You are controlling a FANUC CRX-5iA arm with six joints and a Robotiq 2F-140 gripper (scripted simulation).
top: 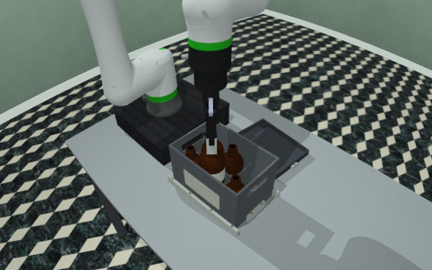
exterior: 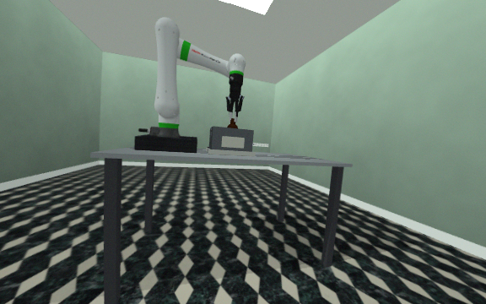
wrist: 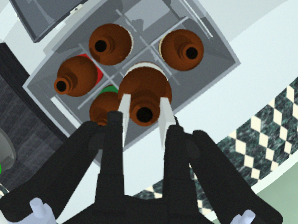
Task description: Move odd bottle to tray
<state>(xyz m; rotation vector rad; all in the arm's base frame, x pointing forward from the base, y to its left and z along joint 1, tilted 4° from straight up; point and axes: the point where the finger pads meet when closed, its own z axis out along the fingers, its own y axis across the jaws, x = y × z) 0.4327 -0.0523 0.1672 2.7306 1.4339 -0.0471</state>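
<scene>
My gripper (top: 211,145) (exterior: 234,116) (wrist: 144,107) is shut on the neck of a brown bottle (top: 212,163) (exterior: 232,126) (wrist: 145,86). The bottle is upright and partly raised, its shoulder above the rim of the grey crate (top: 229,210) (exterior: 215,139) and its lower part inside. Four other brown bottles stand in the crate: one with a red label (wrist: 80,75), one with a green label (wrist: 102,107) (top: 190,153), one (wrist: 118,44) (top: 234,163) and one (wrist: 180,48) (top: 235,185). The dark tray (top: 276,150) (wrist: 47,15) holds nothing visible. Neck differences cannot be told.
The crate's walls and inner dividers surround the bottles closely. Pale strips (top: 202,205) lie along the crate's foot. The tray stands close behind the crate, with a raised rim. The robot's black base block (top: 145,131) (exterior: 165,143) is beside the crate.
</scene>
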